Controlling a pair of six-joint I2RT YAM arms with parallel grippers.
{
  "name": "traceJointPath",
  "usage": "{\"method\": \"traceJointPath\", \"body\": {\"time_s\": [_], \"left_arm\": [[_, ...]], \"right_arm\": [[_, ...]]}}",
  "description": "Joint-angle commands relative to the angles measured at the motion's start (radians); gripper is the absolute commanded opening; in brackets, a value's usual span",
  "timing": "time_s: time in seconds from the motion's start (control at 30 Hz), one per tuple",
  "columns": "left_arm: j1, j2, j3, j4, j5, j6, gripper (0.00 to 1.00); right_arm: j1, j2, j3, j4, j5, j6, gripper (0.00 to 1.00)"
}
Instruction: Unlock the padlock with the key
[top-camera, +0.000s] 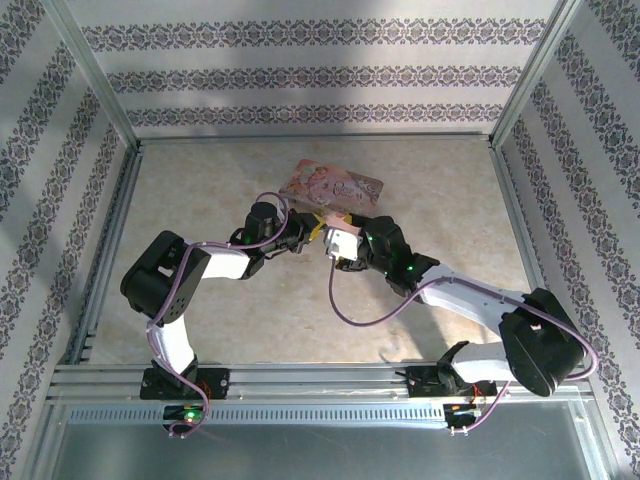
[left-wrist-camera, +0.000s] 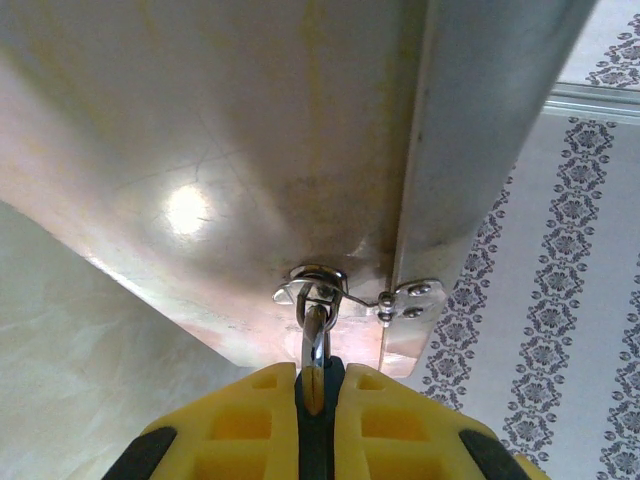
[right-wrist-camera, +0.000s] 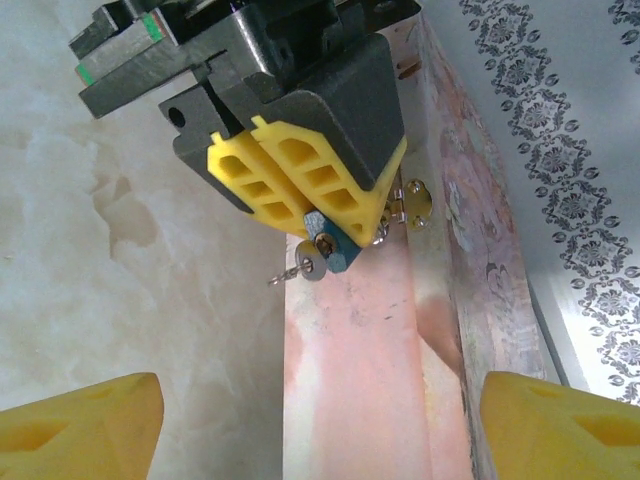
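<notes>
The padlock (left-wrist-camera: 316, 340) is a small silvery lock, and its shackle runs through the hasp ring on the pink box (top-camera: 335, 185). My left gripper (left-wrist-camera: 320, 385) is shut on the padlock's body. In the right wrist view those yellow fingers (right-wrist-camera: 300, 185) hold the padlock (right-wrist-camera: 332, 250) with its bluish keyhole end facing the camera. The key (right-wrist-camera: 300, 267) shows just beside that end, with its round head near the keyhole. I cannot tell whether its blade is in the keyhole. My right gripper (right-wrist-camera: 320, 440) stands open below it with nothing between its fingers.
The pink box's long side (right-wrist-camera: 360, 380) runs up the middle of the right wrist view, with pale marbled table (right-wrist-camera: 130, 250) to its left. Patterned walls (top-camera: 300, 75) and metal rails (top-camera: 110, 230) enclose the table. Both arms meet in front of the box.
</notes>
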Motion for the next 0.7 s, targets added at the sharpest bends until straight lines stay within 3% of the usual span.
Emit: {"method": "traceJointPath", "body": {"time_s": [0.0,0.67], "left_arm": [[-0.021,-0.055,0.008,0.024,-0.015,-0.011,0.09],[-0.023,-0.065,0.003,0.017,-0.022,-0.014,0.09]], "right_arm": [[0.013,0.045,0.044,0.034,-0.037,0.031,0.75],[0.028,0.187,0.084,0.139,-0.004,0.081,0.45]]}}
